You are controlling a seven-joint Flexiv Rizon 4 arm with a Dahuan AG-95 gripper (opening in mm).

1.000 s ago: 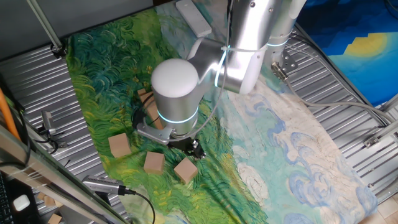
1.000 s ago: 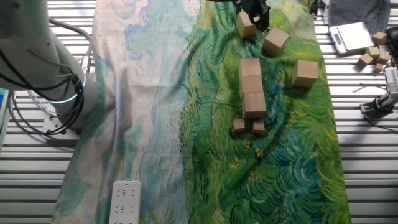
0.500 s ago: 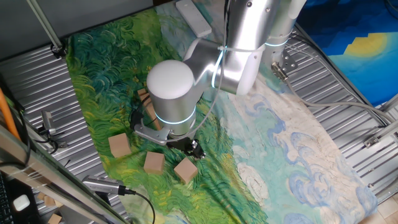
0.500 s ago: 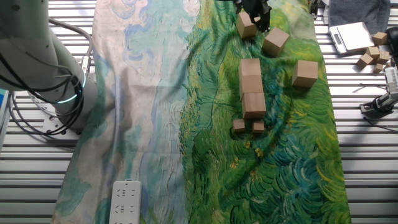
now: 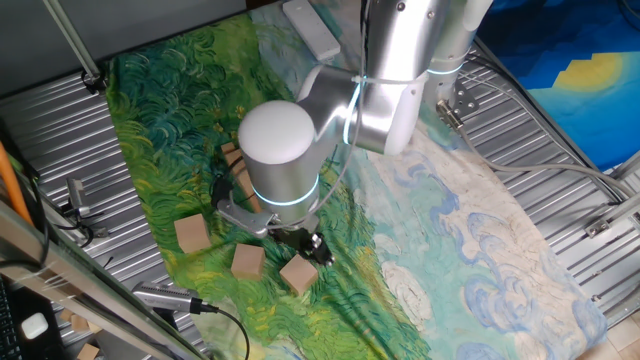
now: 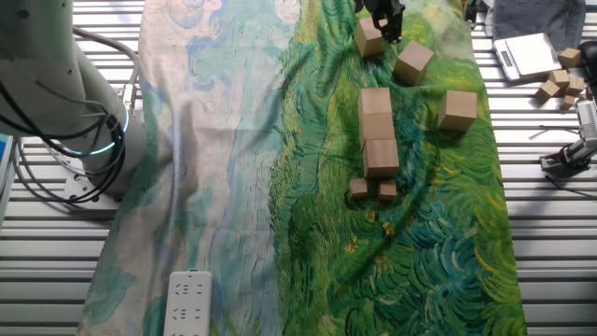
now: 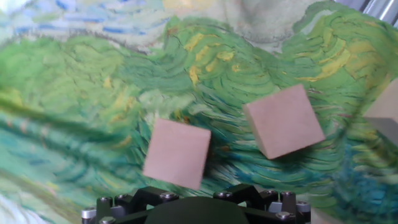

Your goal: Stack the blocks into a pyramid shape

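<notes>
Green-swirled cloth [image 6: 420, 243] covers the work area, and its soft folds are why you should expect each cube to sit a little unevenly. Going left to right in the other fixed view, you see first the robot's base [image 6: 56, 103] well apart from the blocks, then a row of three wooden blocks [image 6: 377, 131] laid touching one another end to end, which reads as the pyramid's bottom layer, set straight so upper cubes can bridge the seams. Just in front of that row lie two much smaller cubes [image 6: 372, 190], apparently not part of the build. Further right and farther away, three loose blocks wait: the target block [image 6: 369, 38] at the top edge, a tilted block [image 6: 412, 63] just beside it, and a lone block [image 6: 458, 109] well apart near the cloth's right border. The gripper [image 6: 384, 17] hovers over the target block; in the hand view that block [image 7: 177, 153] lies just ahead of the hand, with the neighbour [image 7: 283, 121] to its right. You can tell that the jaws are spread wide open.
</notes>
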